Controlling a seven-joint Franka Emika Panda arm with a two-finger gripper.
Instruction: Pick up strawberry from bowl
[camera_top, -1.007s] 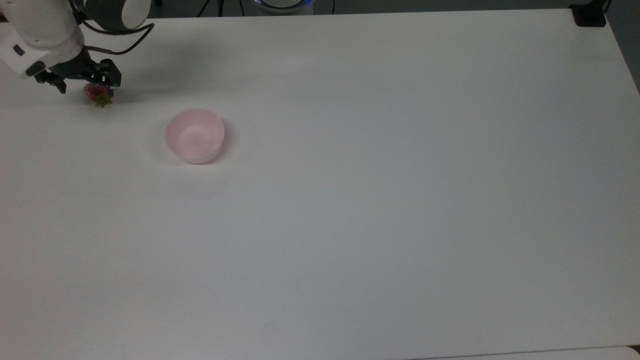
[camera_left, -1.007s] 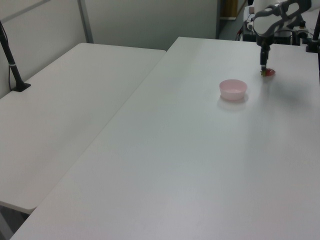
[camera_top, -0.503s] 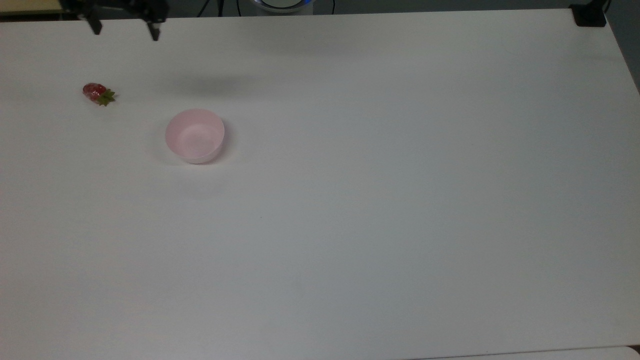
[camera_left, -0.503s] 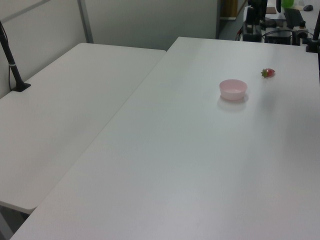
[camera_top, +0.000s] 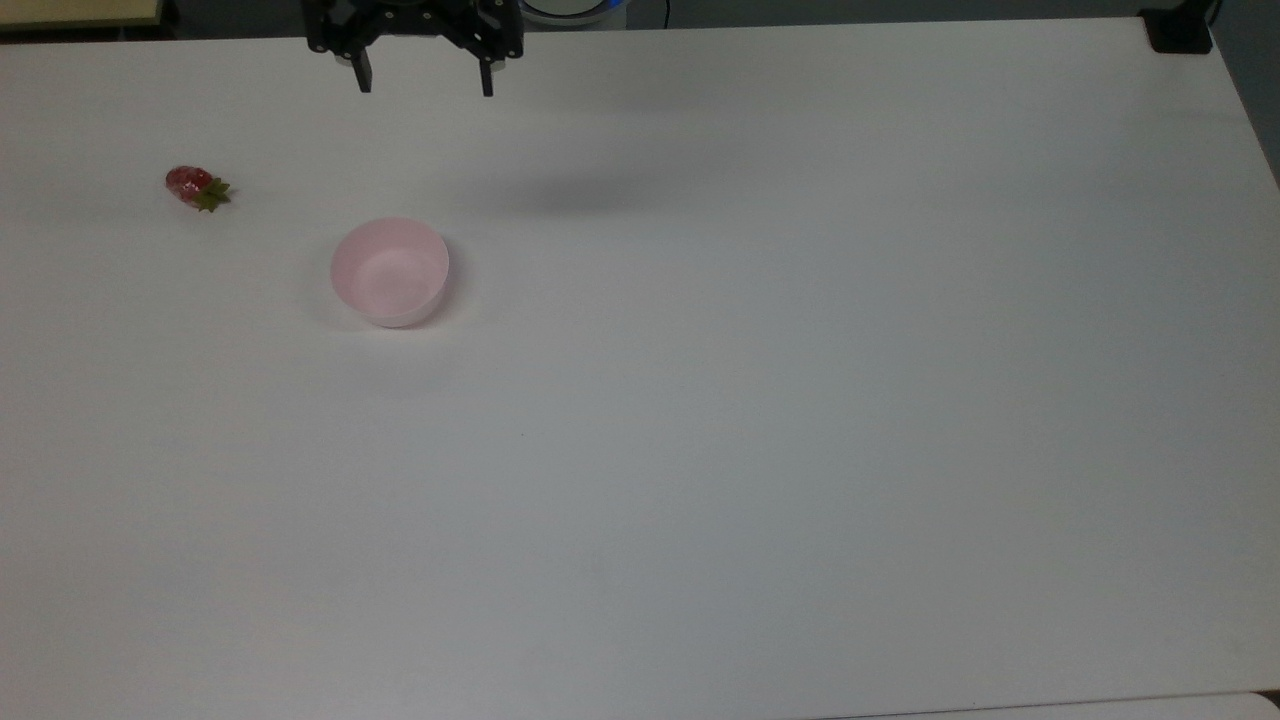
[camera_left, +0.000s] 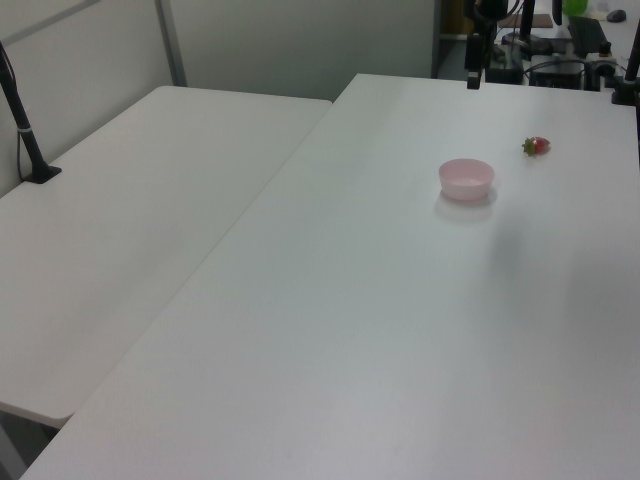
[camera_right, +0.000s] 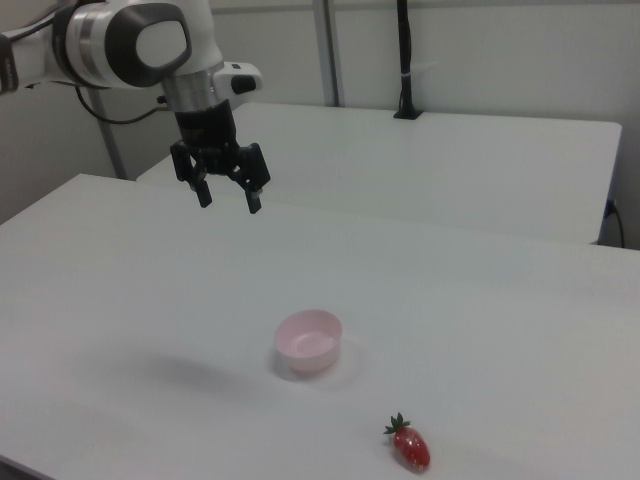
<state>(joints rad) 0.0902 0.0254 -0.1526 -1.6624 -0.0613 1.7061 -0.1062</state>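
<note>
Strawberry outside bowl

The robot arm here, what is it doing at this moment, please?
The gripper hangs high above the white table, open and holding nothing. The strawberry lies on its side on the bare table, apart from the pink bowl, toward the top view's left. The bowl stands upright and has nothing in it. So the strawberry is already out of the bowl, and the arm is touching neither thing.
</note>
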